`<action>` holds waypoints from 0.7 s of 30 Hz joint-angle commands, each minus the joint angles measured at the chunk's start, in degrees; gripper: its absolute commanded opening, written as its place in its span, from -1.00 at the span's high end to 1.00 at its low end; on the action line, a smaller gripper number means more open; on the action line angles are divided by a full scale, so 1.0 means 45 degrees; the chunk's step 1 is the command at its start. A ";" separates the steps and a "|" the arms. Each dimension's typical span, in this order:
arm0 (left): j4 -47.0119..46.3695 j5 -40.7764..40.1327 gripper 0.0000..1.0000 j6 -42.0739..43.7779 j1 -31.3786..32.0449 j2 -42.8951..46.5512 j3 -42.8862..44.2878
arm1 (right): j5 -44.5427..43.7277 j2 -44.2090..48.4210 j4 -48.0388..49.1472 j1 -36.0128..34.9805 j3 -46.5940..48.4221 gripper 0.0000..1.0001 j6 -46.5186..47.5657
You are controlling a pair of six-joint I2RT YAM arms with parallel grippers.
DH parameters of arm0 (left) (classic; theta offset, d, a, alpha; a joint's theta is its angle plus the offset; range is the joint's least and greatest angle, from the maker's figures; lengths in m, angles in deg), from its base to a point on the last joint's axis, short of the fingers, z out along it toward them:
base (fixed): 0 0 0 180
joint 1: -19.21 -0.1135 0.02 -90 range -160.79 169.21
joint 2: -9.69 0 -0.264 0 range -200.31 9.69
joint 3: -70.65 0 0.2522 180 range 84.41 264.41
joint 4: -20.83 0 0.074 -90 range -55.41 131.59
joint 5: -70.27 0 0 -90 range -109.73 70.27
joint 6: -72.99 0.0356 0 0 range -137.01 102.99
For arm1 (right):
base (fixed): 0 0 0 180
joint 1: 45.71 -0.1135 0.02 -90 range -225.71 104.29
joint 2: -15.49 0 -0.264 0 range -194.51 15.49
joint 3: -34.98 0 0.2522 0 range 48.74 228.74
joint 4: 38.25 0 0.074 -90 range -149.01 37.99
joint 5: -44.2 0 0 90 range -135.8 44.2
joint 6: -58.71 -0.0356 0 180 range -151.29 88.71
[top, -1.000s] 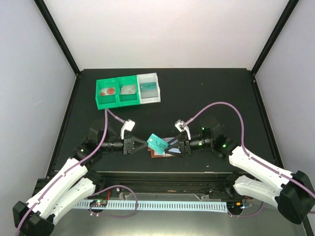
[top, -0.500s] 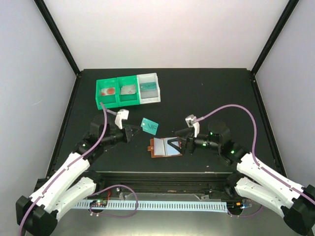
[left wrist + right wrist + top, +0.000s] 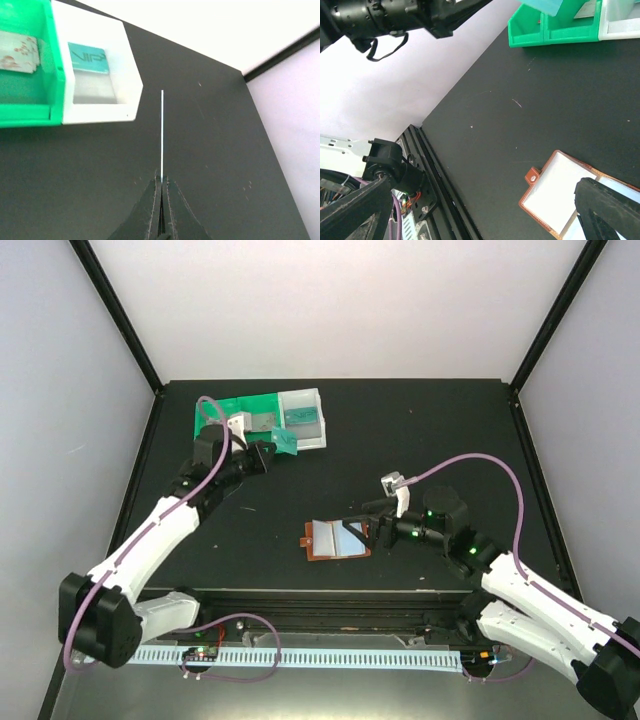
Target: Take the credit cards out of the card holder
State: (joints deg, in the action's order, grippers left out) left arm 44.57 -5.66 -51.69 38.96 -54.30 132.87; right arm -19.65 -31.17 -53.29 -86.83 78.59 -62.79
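Note:
The brown card holder (image 3: 337, 539) lies open on the black table, pale pocket faces up. It also shows in the right wrist view (image 3: 555, 192) with its little tab (image 3: 534, 176). My right gripper (image 3: 354, 532) is open, its fingers spread over the holder's right half; both fingers show in the wrist view. My left gripper (image 3: 271, 451) is shut on a teal credit card (image 3: 286, 442), held in the air beside the bins. In the left wrist view the card (image 3: 162, 135) is edge-on between the closed jaws (image 3: 161, 181).
A green bin (image 3: 262, 421) and a joined white bin (image 3: 303, 418) stand at the back left. The white bin (image 3: 127, 75) holds a teal card (image 3: 87, 57); the green one (image 3: 30, 107) holds a patterned card (image 3: 17, 50). The table's front rail (image 3: 427, 185) is close.
My left gripper has carried the teal card from over the holder to the back left, up to the bins. My right gripper has stayed at the holder.

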 commanded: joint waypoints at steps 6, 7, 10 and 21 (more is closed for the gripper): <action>-0.1062 -0.1228 0.97 0.0264 -0.0531 -0.3327 0.2776 | -0.0206 0.0084 0.0287 -0.0002 0.0078 -1.00 -0.0308; -0.1106 -0.1199 0.97 0.0206 -0.0566 -0.3709 0.3020 | -0.0243 0.0086 0.0284 -0.0002 0.0085 -1.00 -0.0287; -0.1296 -0.1125 0.97 0.0152 -0.0599 -0.4754 0.3702 | -0.0288 0.0108 0.0111 0.0003 0.0236 -1.00 -0.0174; -0.1301 -0.1558 0.97 -0.0747 -0.0638 -0.8263 0.6061 | -0.0211 -0.0178 0.0006 0.0008 0.0370 -1.00 0.0112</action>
State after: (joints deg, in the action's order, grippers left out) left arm 40.05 -10.32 -53.11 36.51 -87.74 155.21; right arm -20.15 -31.30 -53.71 -86.83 78.61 -63.38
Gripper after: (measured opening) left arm 0.019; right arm 0.999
